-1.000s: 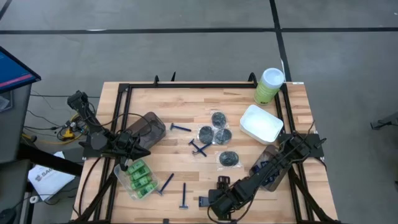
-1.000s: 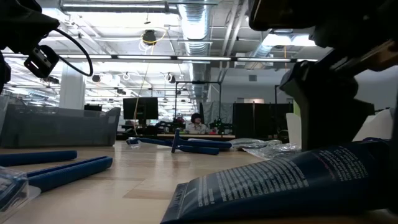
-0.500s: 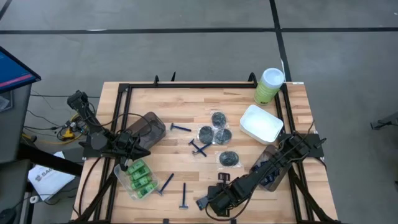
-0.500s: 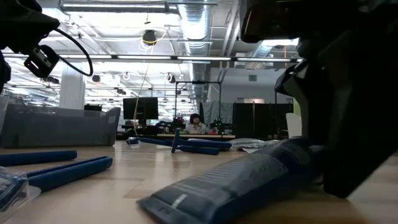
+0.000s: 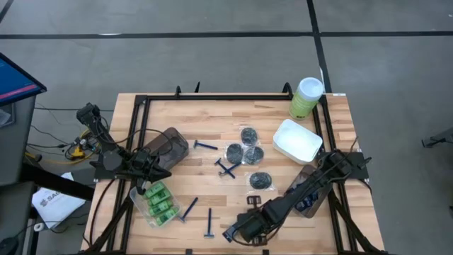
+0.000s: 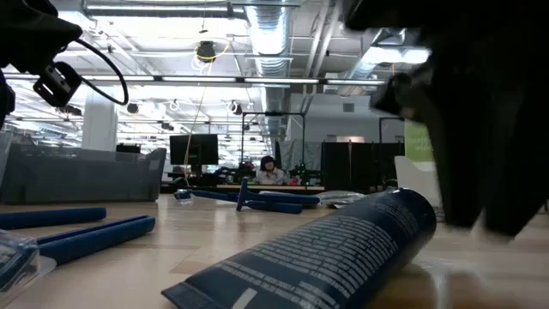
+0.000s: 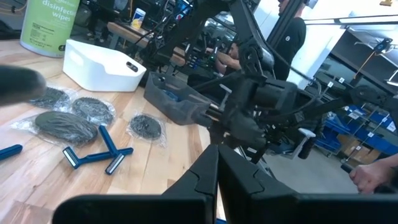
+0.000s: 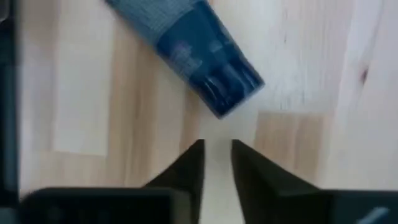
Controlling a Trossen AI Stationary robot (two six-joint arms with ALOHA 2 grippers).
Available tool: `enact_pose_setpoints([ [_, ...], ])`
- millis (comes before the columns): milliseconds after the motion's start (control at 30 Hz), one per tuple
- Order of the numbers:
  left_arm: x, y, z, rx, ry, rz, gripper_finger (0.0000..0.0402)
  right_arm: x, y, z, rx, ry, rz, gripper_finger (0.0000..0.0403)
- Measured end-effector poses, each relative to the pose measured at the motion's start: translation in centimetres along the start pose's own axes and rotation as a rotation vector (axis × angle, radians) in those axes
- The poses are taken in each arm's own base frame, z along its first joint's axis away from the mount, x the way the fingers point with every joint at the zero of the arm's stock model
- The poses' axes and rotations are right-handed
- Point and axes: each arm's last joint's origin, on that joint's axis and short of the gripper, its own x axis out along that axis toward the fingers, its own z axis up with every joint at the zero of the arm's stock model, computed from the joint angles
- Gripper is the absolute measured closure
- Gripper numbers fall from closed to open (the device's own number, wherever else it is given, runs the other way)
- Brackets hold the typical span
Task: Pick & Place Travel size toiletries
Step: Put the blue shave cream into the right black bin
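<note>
White tub (image 5: 297,141) beside green canister (image 5: 306,98) on table (image 5: 212,120)
</note>
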Motion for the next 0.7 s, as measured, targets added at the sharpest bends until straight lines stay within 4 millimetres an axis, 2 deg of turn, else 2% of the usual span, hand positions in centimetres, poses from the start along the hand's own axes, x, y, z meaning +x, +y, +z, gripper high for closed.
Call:
enact_pose_setpoints([
  [100,0.0,0.0,0.0,0.001,0.001,0.0,0.04,-1.3,0.1,0.6,-0.096,-0.037,0.016,0.0264],
  [267,0.1,-0.1,0.0,0.0,0.004,-0.005,0.04,-1.8,0.3,1.2,-0.298,-0.067,0.016,0.0147],
  [367,0.1,-0.1,-0.1,0.006,0.008,-0.003,0.04,-1.8,0.2,1.3,-0.395,-0.078,-0.011,0.0104],
  [467,0.1,-0.1,-0.1,0.003,0.006,-0.004,0.04,-1.7,-0.1,1.8,-0.462,-0.118,-0.012,0.0092],
  [700,0.1,-0.1,0.0,0.0,0.003,-0.005,0.04,-1.4,-1.0,2.8,-0.553,-0.187,-0.014,0.0106],
])
